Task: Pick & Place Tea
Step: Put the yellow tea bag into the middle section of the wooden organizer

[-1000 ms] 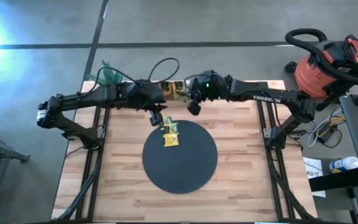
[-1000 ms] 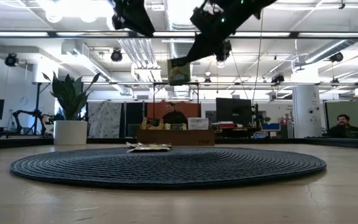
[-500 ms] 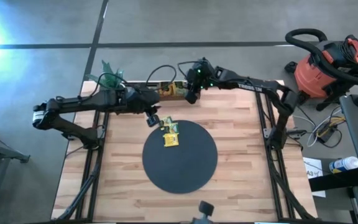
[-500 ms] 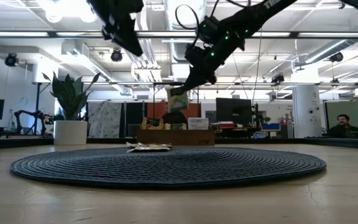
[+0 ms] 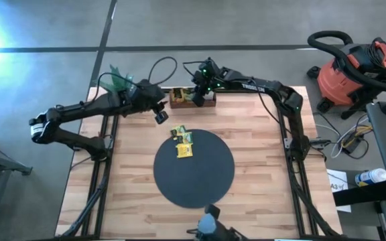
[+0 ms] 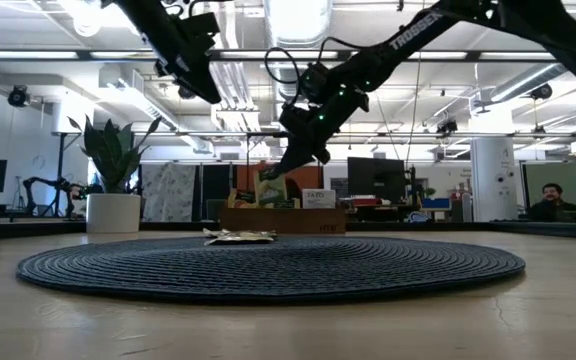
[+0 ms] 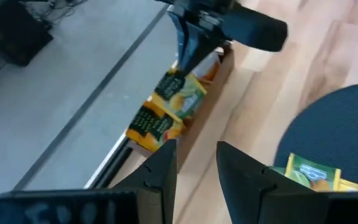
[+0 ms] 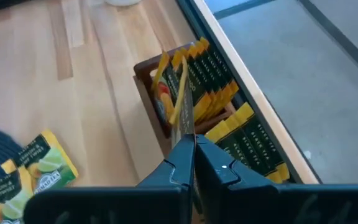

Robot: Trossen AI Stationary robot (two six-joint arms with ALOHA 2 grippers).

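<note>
Three tea packets (image 5: 183, 145) lie flat on the black round mat (image 5: 194, 171) near its far left rim; they also show as tea packets (image 8: 30, 169) in the right wrist view. More packets (image 8: 229, 121) stand on edge in the brown wooden tray (image 5: 179, 104) at the table's far edge. My right gripper (image 8: 194, 142) is over the tray, shut on one green-yellow packet (image 6: 271, 187). My left gripper (image 7: 196, 155) hangs open and holds nothing. It is above bare wood between the mat and the tray, left of the right gripper. My right gripper pinches the packet's upper edge (image 8: 183, 118) between its two fingers. The fingers slant down toward the table's far edge. The packet hangs upright below them over the tray's compartments. Whether its lower edge (image 6: 268, 203) touches the tray, I cannot tell.
A potted plant (image 5: 116, 80) stands at the table's far left corner. A red shop vacuum (image 5: 350, 67) sits on the floor beyond the right edge. Bare wood (image 5: 260, 167) lies on both sides of the mat. People sit in the room behind (image 6: 551, 200).
My right gripper has gone down and toward the table's far left, carrying the packet from high above the mat's far rim to just over the tray. My left gripper has drawn back from the mat toward the far left, staying open.
</note>
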